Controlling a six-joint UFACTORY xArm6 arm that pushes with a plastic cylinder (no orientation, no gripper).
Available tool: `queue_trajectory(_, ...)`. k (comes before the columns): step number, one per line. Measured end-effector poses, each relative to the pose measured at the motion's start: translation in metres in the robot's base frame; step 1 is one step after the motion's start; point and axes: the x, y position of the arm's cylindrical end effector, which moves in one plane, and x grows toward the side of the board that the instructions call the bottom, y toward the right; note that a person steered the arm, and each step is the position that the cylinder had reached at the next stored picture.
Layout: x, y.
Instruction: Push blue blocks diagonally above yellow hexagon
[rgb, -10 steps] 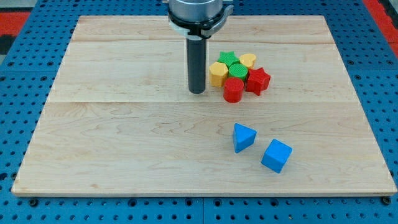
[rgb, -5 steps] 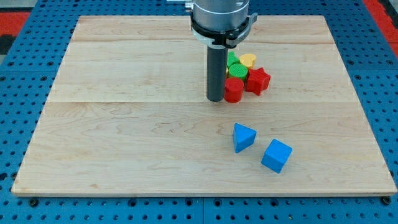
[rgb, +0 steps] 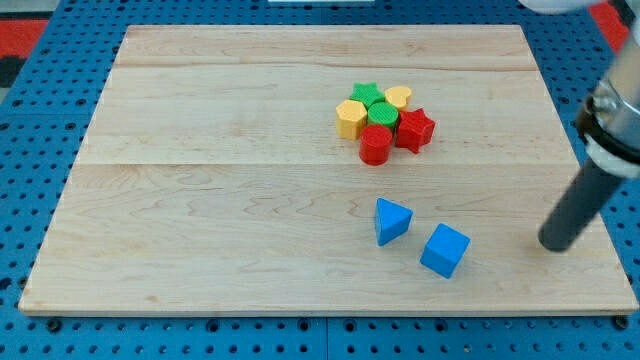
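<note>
Two blue blocks lie nearest the table's bottom edge, right of centre: a blue cube (rgb: 444, 250) and, just up and to the view's left of it, a blue wedge (rgb: 391, 220), close together but apart. My tip (rgb: 553, 243) rests on the board near the right edge, level with the cube and well to its right, with bare wood between them. No claw is fitted here; the arm ends in a plain rod, so nothing can open, close or hold, and it touches no block. Farther up, toward the top edge and a little right of centre, sits a tight cluster: the yellow hexagon (rgb: 349, 118) on its left side, a red cylinder (rgb: 375, 146) at its near side, a red star (rgb: 414, 129) on the right, a green block (rgb: 381, 113) in the middle, a green star (rgb: 366, 94) and a small yellow block (rgb: 399, 96) at the back. What matters for the push, as I judge it, is that both blue blocks lie left of my tip, while their goal beside the hexagon lies up and left of them. So the tip would need to get below and to the right of each block, since a push from its present spot would only send the cube sideways along the bottom edge.
</note>
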Motion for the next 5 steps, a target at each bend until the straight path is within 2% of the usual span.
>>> queue_trajectory(1, 0.046, -0.004)
queue_trajectory(2, 0.038, -0.045)
queue_trajectory(5, -0.041, -0.176)
